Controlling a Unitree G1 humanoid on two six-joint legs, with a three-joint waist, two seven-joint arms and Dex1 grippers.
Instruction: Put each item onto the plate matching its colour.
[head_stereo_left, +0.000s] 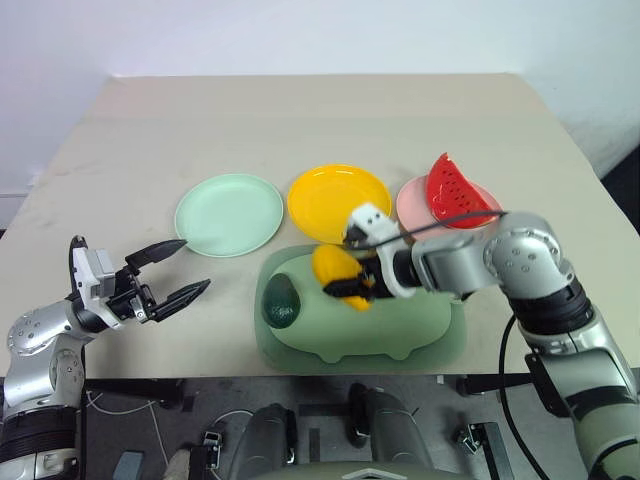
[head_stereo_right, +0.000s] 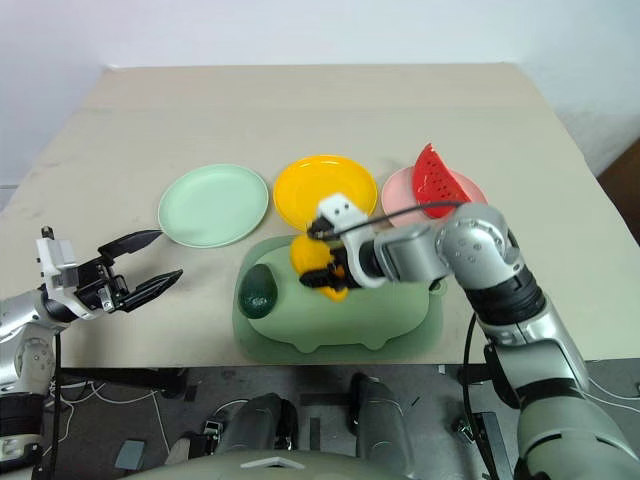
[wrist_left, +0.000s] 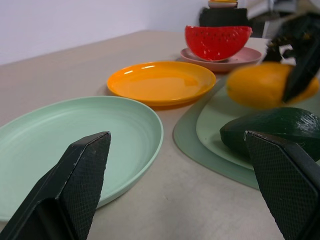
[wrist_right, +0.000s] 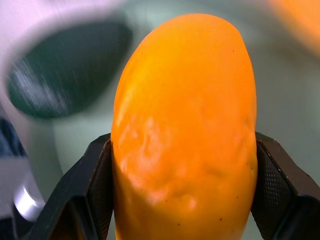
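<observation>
Beige and bare at its far end, the surface (head_stereo_left: 300, 120) fills most of the head views, with a pale wall behind it. Three plates stand in a row across the middle of the frame: a mint green plate (head_stereo_left: 228, 214) at centre left, a yellow plate (head_stereo_left: 338, 200) in the centre, and a pink plate (head_stereo_left: 420, 204) at centre right. On the pink plate the red watermelon wedge (head_stereo_left: 455, 190) stands with its seeded face showing. Below the plates, in the lower centre, lies the green pig-shaped board (head_stereo_left: 360, 325), its upper edge just beside the yellow plate. The dark green avocado (head_stereo_left: 281, 303) rests on the left part of the board. The right end effector (head_stereo_left: 362, 282) comes in from the right side of the frame and is clenched on the yellow mango (head_stereo_left: 338, 272), one black finger on each side of the fruit, as the right wrist view shows closely (wrist_right: 182, 135). The mango is over the upper middle of the board, just below the yellow plate; whether it touches the board cannot be told. The left end effector (head_stereo_left: 170, 270) hangs at lower left, released, its two fingers spread wide and grasping nothing, aimed toward the plates and close to the mint green plate.
</observation>
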